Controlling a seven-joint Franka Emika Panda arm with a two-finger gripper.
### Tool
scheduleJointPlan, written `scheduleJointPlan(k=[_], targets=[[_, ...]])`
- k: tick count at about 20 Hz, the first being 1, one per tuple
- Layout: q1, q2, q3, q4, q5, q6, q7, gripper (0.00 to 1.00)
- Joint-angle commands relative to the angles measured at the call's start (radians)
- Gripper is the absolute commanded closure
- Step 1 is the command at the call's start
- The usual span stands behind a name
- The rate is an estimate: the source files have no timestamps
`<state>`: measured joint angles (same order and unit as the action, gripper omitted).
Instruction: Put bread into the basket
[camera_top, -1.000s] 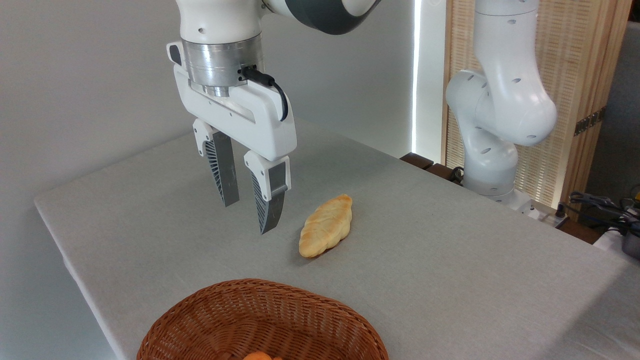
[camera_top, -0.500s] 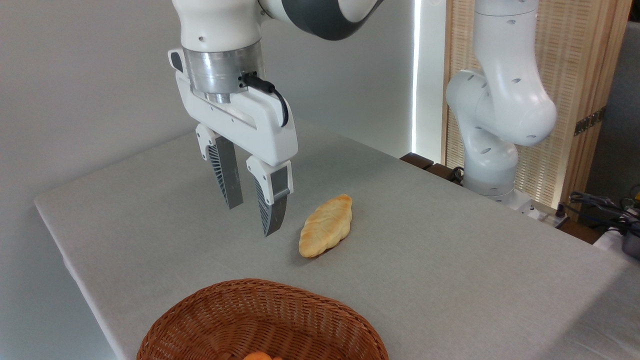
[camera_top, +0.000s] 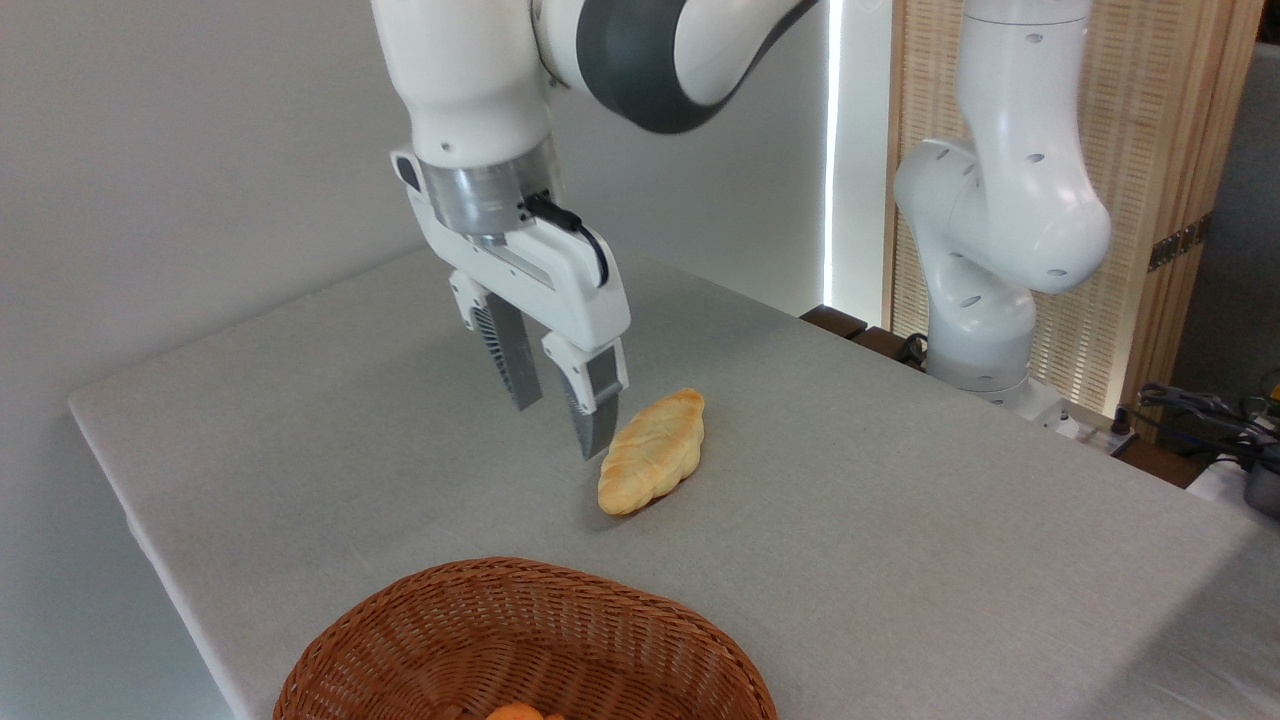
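Grey table (camera_top: 300, 420) bare to the left of the bread. Then the pincer (camera_top: 560, 430), just left of the bread and above the table, tilted, fingers apart with nothing between them, nearer fingertip almost over the bread's left flank. Next, the bread (camera_top: 652, 452) itself, lying flat on the table, long axis slanting up to the right, untouched. In front of the bread and well apart from it, at the bottom edge of the view, the basket (camera_top: 520, 640), a small orange item (camera_top: 515, 712) barely showing inside. Behind and right of the bread, the arm's white base (camera_top: 985, 310).

Likely risks: descending from this offset, landing one finger on top of the bread instead of straddling it, so pushing or rolling it aside. With the gap wide but off to the left, possibly squashing or pinching only an edge. Closing along the length rather than across, slipping off during the carry to the basket.
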<state>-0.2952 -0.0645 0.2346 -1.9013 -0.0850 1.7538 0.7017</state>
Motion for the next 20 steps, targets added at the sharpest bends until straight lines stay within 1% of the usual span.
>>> scheduleJointPlan(k=[1, 4, 5, 7, 9, 15, 20], targets=[[-0.007, -0.038, -0.020, -0.090, -0.007, -0.003, -0.080, 0.00], [-0.007, -0.029, -0.020, -0.133, -0.018, -0.011, -0.154, 0.00], [-0.009, -0.028, -0.021, -0.142, -0.019, -0.011, -0.162, 0.00], [-0.009, -0.011, -0.021, -0.168, -0.022, -0.010, -0.168, 0.00], [-0.027, -0.002, -0.024, -0.188, -0.024, -0.011, -0.171, 0.00], [-0.028, 0.035, -0.026, -0.200, -0.022, -0.022, -0.174, 0.00], [-0.036, 0.044, -0.028, -0.200, -0.022, -0.023, -0.173, 0.00]])
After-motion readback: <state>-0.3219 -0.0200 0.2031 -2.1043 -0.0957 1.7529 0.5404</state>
